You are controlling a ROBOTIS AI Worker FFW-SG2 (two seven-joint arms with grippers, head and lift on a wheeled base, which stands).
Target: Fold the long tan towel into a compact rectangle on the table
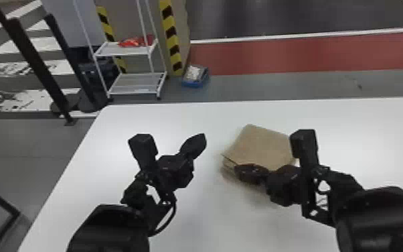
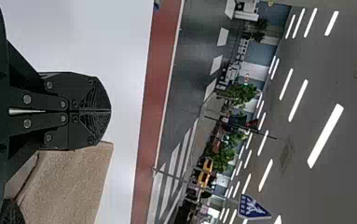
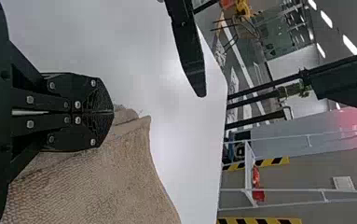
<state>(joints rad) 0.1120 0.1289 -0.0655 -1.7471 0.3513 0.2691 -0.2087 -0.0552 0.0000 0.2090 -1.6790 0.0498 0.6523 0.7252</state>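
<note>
On the table [image 1: 124, 124]: the tan towel [image 1: 264, 145] is lying folded in a squat stack, its layers showing at the edge facing 8 o'clock.
Clock: 12 is pointing to the table's far side, with the towel as centre.
Left gripper [image 1: 200, 140]: it is hovering at 9 o'clock, apart from the towel, its two fingers pressing together on nothing.
Right gripper [image 1: 240, 171]: it is sitting at the towel's 7 o'clock edge, fingers closed; whether they are pinching any cloth, I cannot tell.
Blue bin [image 1: 193, 83]: it is standing on the floor at 11 o'clock, holding something pale, too small to make out.
White rack [image 1: 137, 77]: it is standing at 10 o'clock, its upper shelf carrying a red item [image 1: 132, 42].
</note>
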